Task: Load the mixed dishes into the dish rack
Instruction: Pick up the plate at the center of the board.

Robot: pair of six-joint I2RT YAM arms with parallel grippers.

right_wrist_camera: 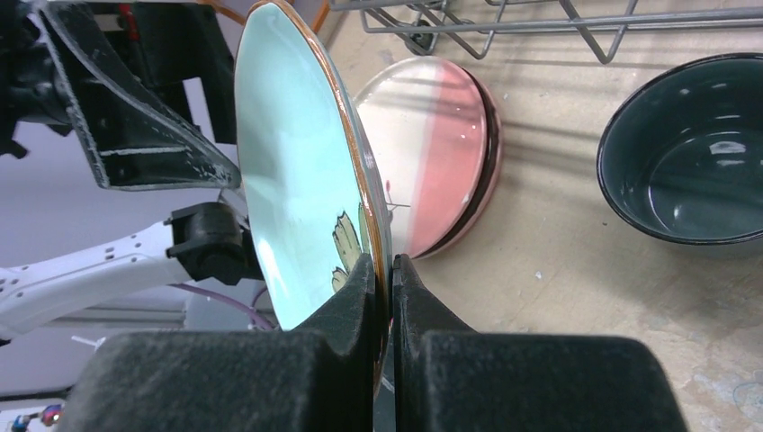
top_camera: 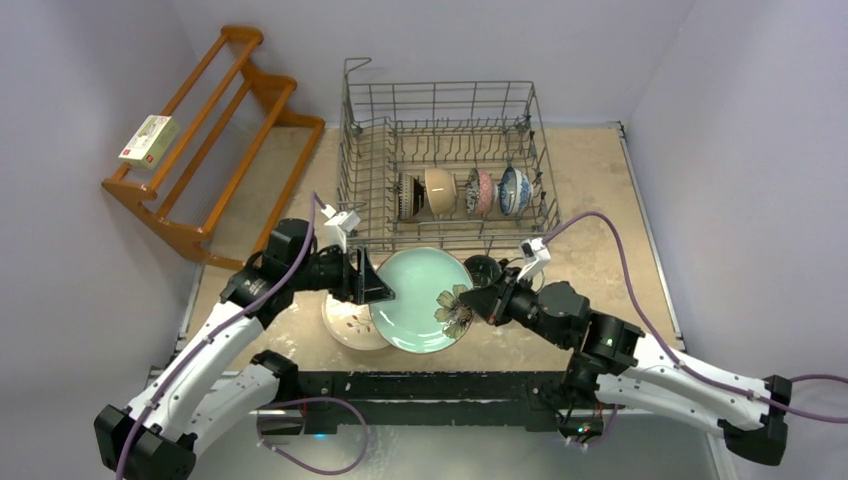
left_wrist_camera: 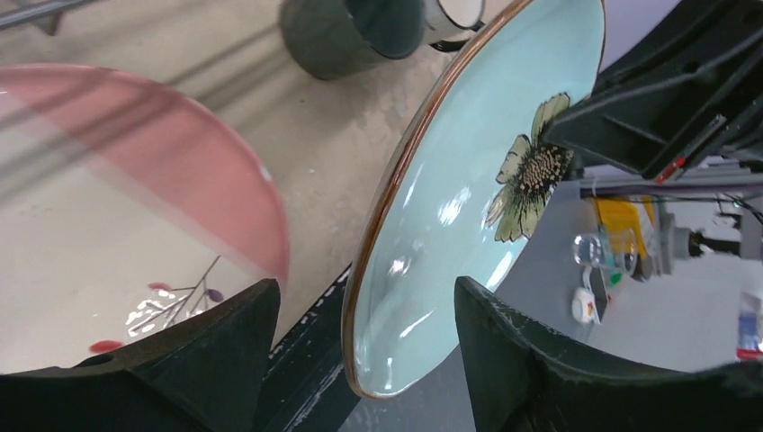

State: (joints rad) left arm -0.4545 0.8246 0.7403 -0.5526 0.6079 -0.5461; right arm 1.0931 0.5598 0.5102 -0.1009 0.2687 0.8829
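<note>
My right gripper [right_wrist_camera: 389, 270] is shut on the flower-painted rim of the mint green plate [top_camera: 420, 300], holding it tilted over the table. My left gripper [left_wrist_camera: 364, 315] is open and straddles the plate's opposite rim [left_wrist_camera: 360, 342], with a gap on each side. The pink-and-white plate [top_camera: 350, 325] with a branch motif lies flat below, on a dark plate [right_wrist_camera: 489, 153]. A dark teal mug [top_camera: 483, 268] stands just behind the mint plate. The grey wire dish rack [top_camera: 350, 150] holds several bowls [top_camera: 440, 192] upright in a row.
A brown wooden slatted shelf [top_camera: 215, 130] stands at the back left with a small box [top_camera: 150, 140] on it. A white rim [left_wrist_camera: 454, 11] shows beside the teal mug. The rack's front wall [right_wrist_camera: 540, 22] is close behind the plates.
</note>
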